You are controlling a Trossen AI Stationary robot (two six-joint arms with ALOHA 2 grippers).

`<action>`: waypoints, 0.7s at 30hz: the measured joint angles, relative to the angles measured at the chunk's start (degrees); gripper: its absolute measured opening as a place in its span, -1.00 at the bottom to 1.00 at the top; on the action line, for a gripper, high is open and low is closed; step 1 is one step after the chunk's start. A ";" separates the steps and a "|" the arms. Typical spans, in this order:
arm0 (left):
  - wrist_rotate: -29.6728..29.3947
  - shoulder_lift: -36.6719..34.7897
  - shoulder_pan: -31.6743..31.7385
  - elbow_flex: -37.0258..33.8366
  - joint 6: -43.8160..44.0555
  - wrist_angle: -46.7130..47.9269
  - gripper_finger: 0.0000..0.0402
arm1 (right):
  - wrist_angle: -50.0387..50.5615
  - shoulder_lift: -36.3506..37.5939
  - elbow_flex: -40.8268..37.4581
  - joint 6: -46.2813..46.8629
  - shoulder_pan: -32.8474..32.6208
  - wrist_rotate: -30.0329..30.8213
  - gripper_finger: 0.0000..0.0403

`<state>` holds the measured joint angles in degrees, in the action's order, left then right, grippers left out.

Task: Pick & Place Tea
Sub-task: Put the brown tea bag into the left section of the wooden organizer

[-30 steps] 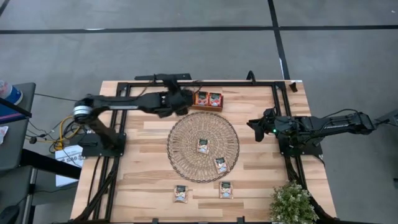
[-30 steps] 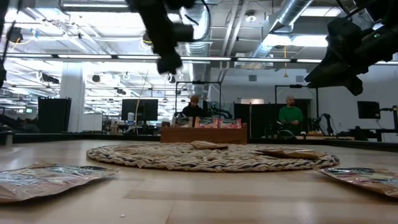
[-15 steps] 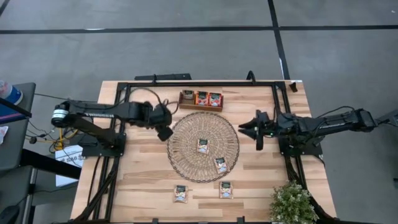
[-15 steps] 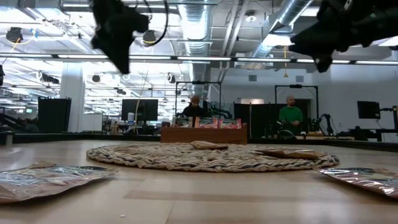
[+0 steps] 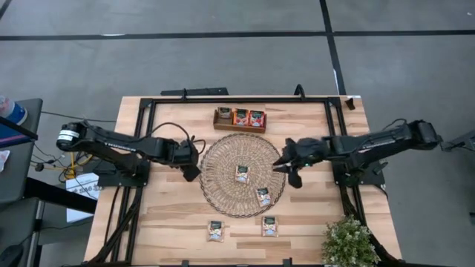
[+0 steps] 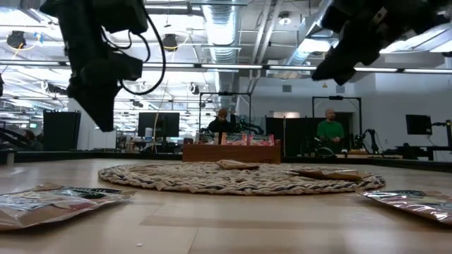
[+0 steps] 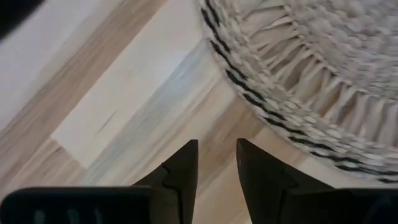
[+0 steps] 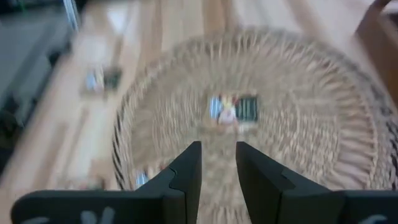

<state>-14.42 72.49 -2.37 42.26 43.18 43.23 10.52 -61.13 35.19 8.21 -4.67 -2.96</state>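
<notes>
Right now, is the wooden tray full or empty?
Full: the tray has three compartments, and each holds a sachet, one green-topped and two red-orange.

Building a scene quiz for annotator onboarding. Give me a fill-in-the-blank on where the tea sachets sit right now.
1. The round woven mat has ____ tea sachets lying on it.
2. The wooden tray holds ____ sachets.
3. ____ sachets lie on the bare table, between the mat and the table's near edge.
4. The potted plant stands on the table's ____ side.

Missing words: two; three; two; right

Two sachets (image 5: pixel 243 173) on the mat (image 5: pixel 242 175), two before it, tray (image 5: pixel 240 119) behind
</notes>
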 joint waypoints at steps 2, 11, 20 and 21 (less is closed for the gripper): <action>-0.94 0.09 0.00 -0.72 -0.02 -0.02 -0.50 | 4.93 -4.23 4.22 -2.68 -0.68 -0.15 -0.54; -1.42 -1.11 0.00 -5.43 -0.04 -4.42 -0.50 | 13.24 -20.65 19.48 -9.74 -2.33 -0.35 -0.54; -2.07 -1.36 0.00 -5.79 -0.16 -4.41 -0.50 | 22.39 -31.99 24.60 -7.69 -3.53 -11.41 -0.53; -2.11 -1.36 0.00 -5.79 -0.24 -4.43 -0.50 | 22.67 -32.97 24.61 -7.09 -3.93 -11.70 -0.52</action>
<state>-16.53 71.13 -2.37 36.47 42.94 38.81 33.19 -94.10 59.80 1.12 -8.60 -14.66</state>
